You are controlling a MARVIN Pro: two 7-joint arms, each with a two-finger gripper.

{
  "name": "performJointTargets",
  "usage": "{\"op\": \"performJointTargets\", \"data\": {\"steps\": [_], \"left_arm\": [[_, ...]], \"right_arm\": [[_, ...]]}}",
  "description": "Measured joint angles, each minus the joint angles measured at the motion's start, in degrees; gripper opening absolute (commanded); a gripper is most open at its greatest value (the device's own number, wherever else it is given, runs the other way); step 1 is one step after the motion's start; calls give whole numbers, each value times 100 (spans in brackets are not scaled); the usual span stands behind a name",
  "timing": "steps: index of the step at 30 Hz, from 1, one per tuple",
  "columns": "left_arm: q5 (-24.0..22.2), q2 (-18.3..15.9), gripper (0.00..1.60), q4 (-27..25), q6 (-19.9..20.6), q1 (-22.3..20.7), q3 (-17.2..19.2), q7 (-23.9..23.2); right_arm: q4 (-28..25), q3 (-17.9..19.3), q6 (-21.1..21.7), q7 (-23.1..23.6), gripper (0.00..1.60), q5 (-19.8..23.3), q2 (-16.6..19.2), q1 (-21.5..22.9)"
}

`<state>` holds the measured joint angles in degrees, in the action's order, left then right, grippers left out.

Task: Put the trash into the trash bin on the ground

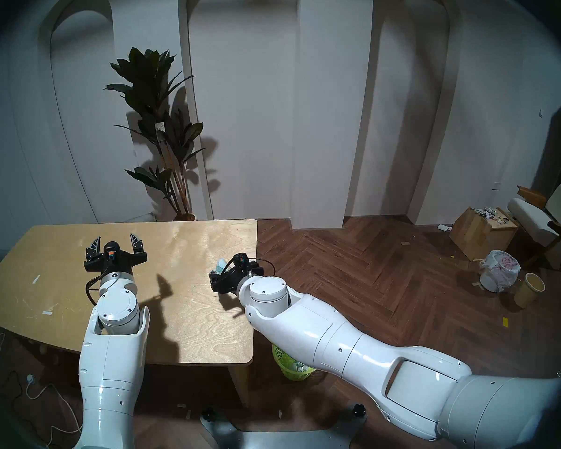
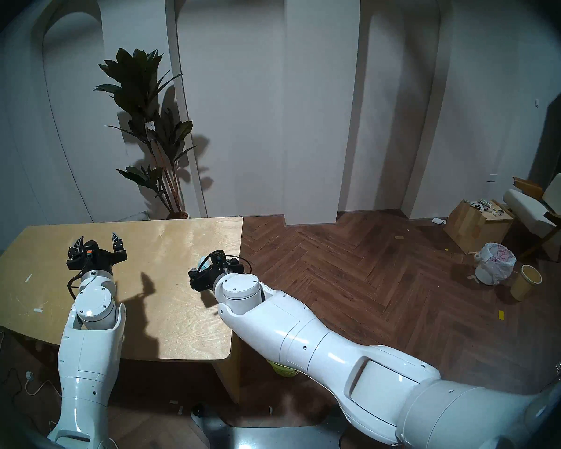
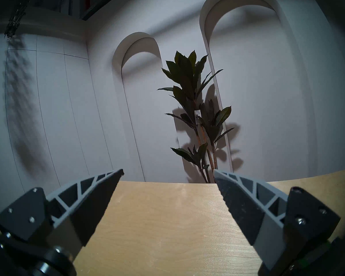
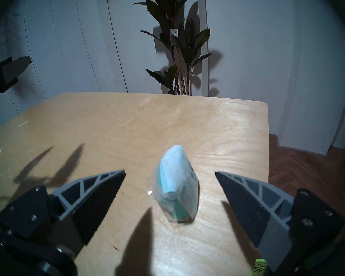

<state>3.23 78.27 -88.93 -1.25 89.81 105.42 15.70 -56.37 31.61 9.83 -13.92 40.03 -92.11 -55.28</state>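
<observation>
One wrinkly clear-and-teal plastic wrapper (image 4: 176, 184) lies on the wooden table (image 4: 127, 120) near its right edge. It also shows in the head view (image 1: 221, 263). My right gripper (image 4: 170, 173) is open, low over the table, with a finger on each side of the wrapper and not touching it. My left gripper (image 1: 115, 241) is open and empty over the table's left half, as the left wrist view (image 3: 168, 172) shows. The lime-green mesh trash bin (image 1: 287, 365) stands on the floor beside the table's right front corner, partly hidden under my right arm. Pale pieces lie inside it.
A potted plant (image 1: 162, 130) stands behind the table. On the floor at the far right are a cardboard box (image 1: 481, 233), a white bucket with a bag (image 1: 499, 270), a tan cylinder (image 1: 530, 289) and a chair (image 1: 544, 218). Cables lie on the floor at the left.
</observation>
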Motion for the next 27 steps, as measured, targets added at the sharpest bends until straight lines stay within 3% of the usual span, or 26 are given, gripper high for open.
{"op": "performJointTargets", "data": {"steps": [7, 9, 11, 12, 13, 15, 16, 17, 27], "left_arm": [[0, 0, 160, -20, 0, 11, 7, -13], [0, 0, 160, -30, 0, 15, 10, -19], [0, 0, 160, -39, 0, 19, 13, -24], [0, 0, 160, -42, 0, 20, 14, -27], [0, 0, 160, -45, 0, 22, 14, -29], [0, 1, 160, -55, 0, 26, 17, -37], [0, 1, 160, -60, 0, 28, 18, -41], [0, 1, 160, -62, 0, 30, 19, -47], [-2, 1, 160, -136, -1, 60, 30, -125]], "right_arm": [[426, -87, 81, 21, 160, -61, -222, 168], [581, -115, 97, 31, 115, -80, -294, 223], [709, -137, 103, 39, 89, -96, -353, 267], [763, -146, 103, 43, 89, -102, -376, 284], [816, -155, 103, 46, 63, -109, -399, 302], [941, -174, 102, 56, 56, -125, -456, 345], [993, -182, 100, 61, 18, -132, -481, 364], [1042, -190, 95, 65, 0, -141, -507, 385], [1579, -209, 19, 133, 0, -207, -773, 625]]}}
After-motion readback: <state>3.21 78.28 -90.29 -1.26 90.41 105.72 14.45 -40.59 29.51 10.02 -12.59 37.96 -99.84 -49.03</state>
